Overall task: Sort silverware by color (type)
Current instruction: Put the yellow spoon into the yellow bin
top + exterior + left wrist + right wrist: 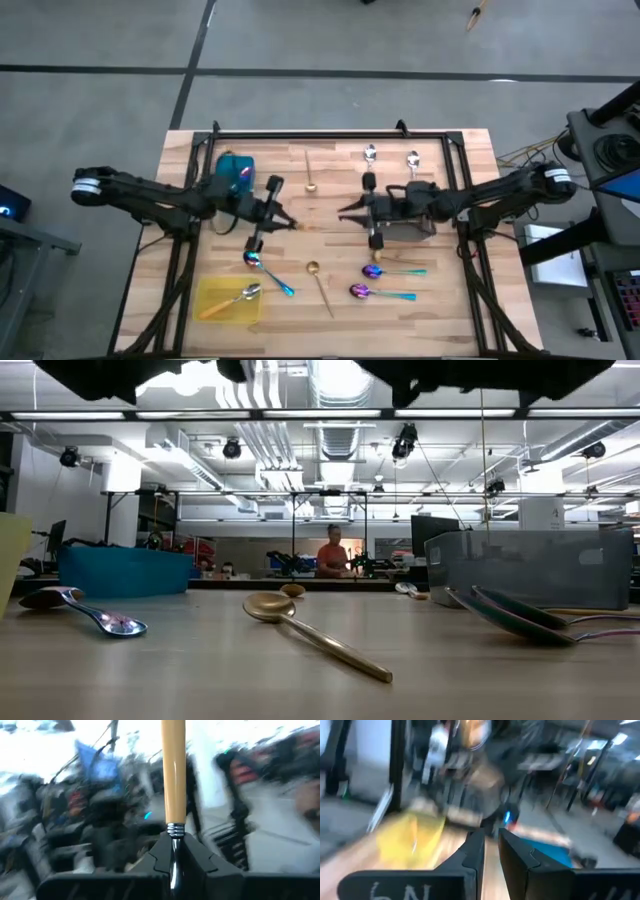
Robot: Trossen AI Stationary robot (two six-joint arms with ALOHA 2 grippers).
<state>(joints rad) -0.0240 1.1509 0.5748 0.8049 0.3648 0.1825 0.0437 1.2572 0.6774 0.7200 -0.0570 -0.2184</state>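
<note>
ok, high view: left gripper (pixel 288 224) right of teal tray (pixel 233 170), clamped on orange-handled spoon (pixel 298 226). right gripper (pixel 348 212) further right, over table middle, grey tray (pixel 405 228) behind it.

low view: gold spoon (pixel 305 628) flat on table (pixel 200 670), right of teal tray (pixel 125 571). person (pixel 332 555) far back.

left wrist view: fingers (pixel 197 857) pinching spoon (pixel 173 780) at its metal neck, handle sticking straight out.

right wrist view: right fingers (pixel 475 852) nearly together, small gap, nothing between. yellow tray (pixel 410 835) beyond.
</note>
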